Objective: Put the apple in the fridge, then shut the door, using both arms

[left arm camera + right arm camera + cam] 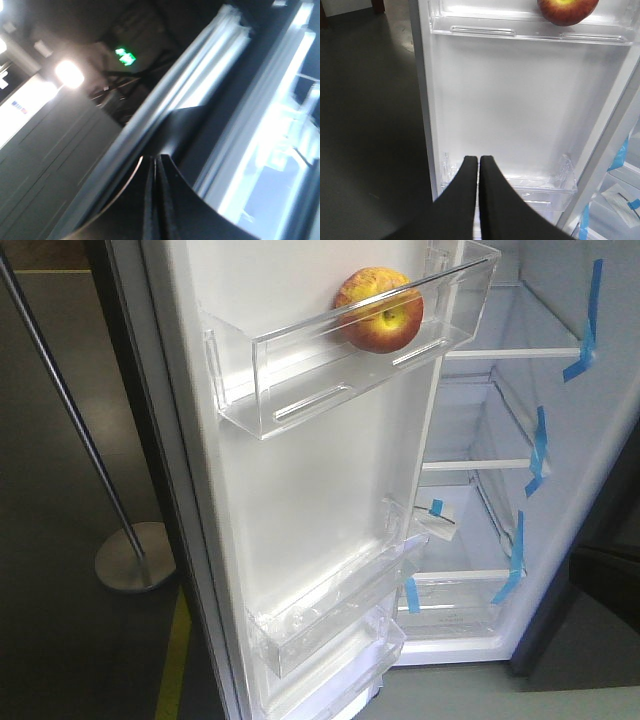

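The fridge (600, 470) stands open. Its door (300, 490), stiff and probably weighty, is best pushed near its free edge. On the door's upper shelf (330, 380) sits the glossy, roll-prone apple (380, 308). Left tool (155, 159) and right tool (479, 159) are pinched together, empty.

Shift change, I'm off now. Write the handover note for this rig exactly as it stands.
Left gripper: shut, empty, near what looks like the edge of the tall dark grey door; the view is blurred.
Right gripper: shut, empty, facing the door's white inner side.
Small round red-and-yellow apple: in the upper clear plastic door shelf; the door is open.
Done: apple is in the white-lined fridge.
Left: close the door.
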Robot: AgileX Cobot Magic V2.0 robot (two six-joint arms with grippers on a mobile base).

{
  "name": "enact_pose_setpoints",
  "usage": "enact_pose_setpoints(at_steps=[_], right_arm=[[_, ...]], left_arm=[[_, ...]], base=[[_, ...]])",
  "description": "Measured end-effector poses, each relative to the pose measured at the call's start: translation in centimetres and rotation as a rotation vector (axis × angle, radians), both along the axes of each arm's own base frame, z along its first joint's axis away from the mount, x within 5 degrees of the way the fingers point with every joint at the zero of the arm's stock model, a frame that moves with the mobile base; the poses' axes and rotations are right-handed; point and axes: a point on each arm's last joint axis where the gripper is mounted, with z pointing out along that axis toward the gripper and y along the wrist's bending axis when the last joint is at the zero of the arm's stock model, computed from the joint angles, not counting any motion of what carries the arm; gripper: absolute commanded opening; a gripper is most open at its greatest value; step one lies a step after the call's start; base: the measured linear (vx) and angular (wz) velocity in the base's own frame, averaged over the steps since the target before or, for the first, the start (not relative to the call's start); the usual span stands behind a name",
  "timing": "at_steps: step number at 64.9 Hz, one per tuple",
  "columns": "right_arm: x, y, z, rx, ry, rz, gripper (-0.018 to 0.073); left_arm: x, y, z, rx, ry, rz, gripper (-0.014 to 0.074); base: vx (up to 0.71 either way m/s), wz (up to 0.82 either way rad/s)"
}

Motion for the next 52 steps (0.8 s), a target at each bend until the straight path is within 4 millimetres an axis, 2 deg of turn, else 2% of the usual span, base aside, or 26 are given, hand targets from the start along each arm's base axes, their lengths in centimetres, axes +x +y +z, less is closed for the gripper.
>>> enact_pose_setpoints(at_steps=[6, 13, 18, 25, 33, 40, 52], right_arm=[[0.0, 0.0, 0.0, 0.018, 0.011, -0.004, -0.0003], [0.0, 0.1, 0.1, 0.05, 0.02, -0.003, -0.0003], [-0.1, 0.2, 0.2, 0.057, 0.02, 0.0, -0.0003], [-0.1, 0.2, 0.2, 0.06, 0.02, 0.0, -0.0003], [-0.1, 0.2, 0.2, 0.061, 0.02, 0.001, 0.0005], [-0.1, 0.2, 0.2, 0.064, 0.02, 0.002, 0.0019], [-0.1, 0.2, 0.2, 0.065, 0.019, 0.001, 0.0081]], left_arm=[[0.5, -0.4, 3.2, 0.061, -0.026, -0.018, -0.0007], [2.5, -0.7, 6.6, 0.084, -0.013, -0.069, -0.0007], [5.1, -0.7, 8.6, 0.071, 0.017, -0.119, -0.0007], [9.2, -0.8, 10.3, 0.066, 0.066, -0.175, -0.0002], [14.1, -0.9, 11.6, 0.061, 0.104, -0.257, 0.0029], [18.3, -1.0, 12.0, 0.047, 0.127, -0.337, 0.0102], [23.9, -0.8, 12.0, -0.02, 0.171, -0.439, 0.0314]], base=[[0.0, 0.0], [0.0, 0.0], [0.0, 0.0], [0.0, 0.0], [0.0, 0.0], [0.0, 0.0], [0.0, 0.0]])
